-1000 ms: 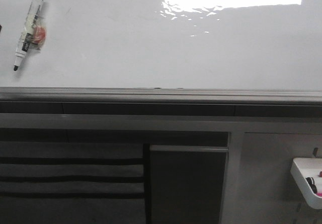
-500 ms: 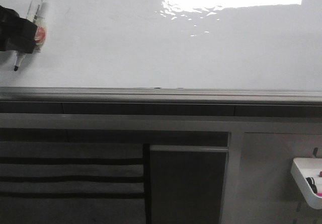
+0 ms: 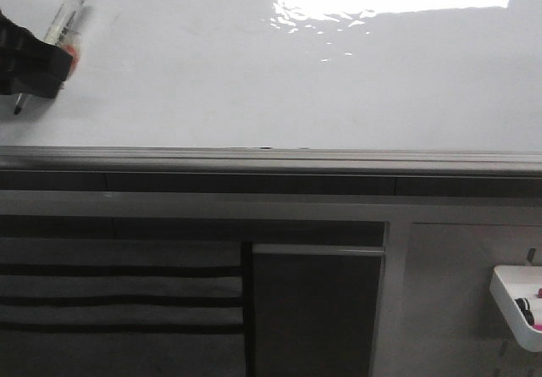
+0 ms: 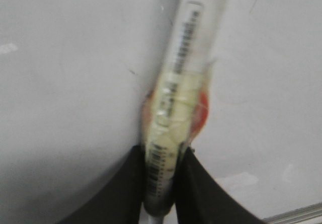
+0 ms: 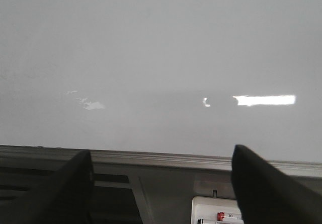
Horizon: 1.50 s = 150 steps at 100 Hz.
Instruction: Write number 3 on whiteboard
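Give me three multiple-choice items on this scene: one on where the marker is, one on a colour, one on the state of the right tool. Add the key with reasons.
1. Where is the marker in the front view?
A. the whiteboard's far left
B. under the light glare
C. in the small tray

2. What colour is the blob taped to the marker's barrel?
A. blue
B. green
C. orange-red

3. How is the right tool?
A. shut on a marker
B. open, holding nothing
C. shut on the tray

Key: 1 A, it lies at the left edge of the whiteboard, in the left tool. 2 C, the left wrist view shows orange-red under the tape. 3 B, its two fingers stand wide apart with nothing held between them.
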### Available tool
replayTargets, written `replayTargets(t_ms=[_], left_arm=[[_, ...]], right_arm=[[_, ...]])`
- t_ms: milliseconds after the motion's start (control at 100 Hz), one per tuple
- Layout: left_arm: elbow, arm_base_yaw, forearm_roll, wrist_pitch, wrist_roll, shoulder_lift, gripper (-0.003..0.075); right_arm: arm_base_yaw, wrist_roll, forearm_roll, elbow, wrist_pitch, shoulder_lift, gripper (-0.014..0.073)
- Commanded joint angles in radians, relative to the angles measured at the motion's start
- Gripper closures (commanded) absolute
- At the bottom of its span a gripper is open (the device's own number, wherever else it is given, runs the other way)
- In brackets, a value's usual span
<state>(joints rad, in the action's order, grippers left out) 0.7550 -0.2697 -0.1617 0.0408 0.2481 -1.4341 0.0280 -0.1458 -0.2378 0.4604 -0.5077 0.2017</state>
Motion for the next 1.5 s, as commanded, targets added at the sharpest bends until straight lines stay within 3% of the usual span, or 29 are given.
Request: replayTargets(t_ms=[0, 40, 210, 380, 490, 630, 750, 1030, 1270, 1490], left_arm=[[0.032, -0.003, -0.011, 0.061, -0.004, 0.02, 0.0711], [0.034, -0.003, -0.011, 0.047, -0.004, 0.026, 0.074], [0.036, -0.003, -0.011, -0.082, -0.004, 0.096, 0.0738], [0.09, -0.01, 0.008, -0.463, 0.073, 0.21, 0.0738], [0.153, -0.049, 0.003, -0.728, 0.179, 0.262, 0.0738], [0.208, -0.146, -0.064, -0.955, 0.38, 0.302, 0.0738], [0.224, -0.254, -0.089, -1.009, 0.464, 0.309, 0.0738], [0.267, -0.455, -0.091, -1.005, 0.49, 0.309, 0.0738], [0.297, -0.499, -0.091, -0.996, 0.513, 0.309, 0.0738], [0.297, -0.499, -0.091, -0.994, 0.522, 0.309, 0.0738]], right_arm=[[-0.006, -0.007, -0.012, 0.024, 0.07, 0.022, 0.0084], [-0.006, -0.007, -0.019, 0.024, 0.07, 0.022, 0.0084], [-0.006, -0.007, -0.075, 0.06, 0.013, 0.039, 0.0085], [-0.006, -0.037, -0.103, 0.176, -0.181, 0.159, 0.0085], [-0.006, -0.22, -0.191, 0.257, -0.303, 0.268, 0.0085], [-0.001, -0.553, -0.453, 0.333, -0.475, 0.42, 0.0085], [0.05, -0.766, -0.605, 0.376, -0.558, 0.549, 0.0085], [0.326, -0.881, -0.589, 0.5, -0.518, 0.798, 0.0085], [0.589, -1.062, -0.569, 0.564, -0.304, 0.968, 0.0085], [0.687, -1.096, -0.569, 0.648, -0.231, 1.072, 0.0085]])
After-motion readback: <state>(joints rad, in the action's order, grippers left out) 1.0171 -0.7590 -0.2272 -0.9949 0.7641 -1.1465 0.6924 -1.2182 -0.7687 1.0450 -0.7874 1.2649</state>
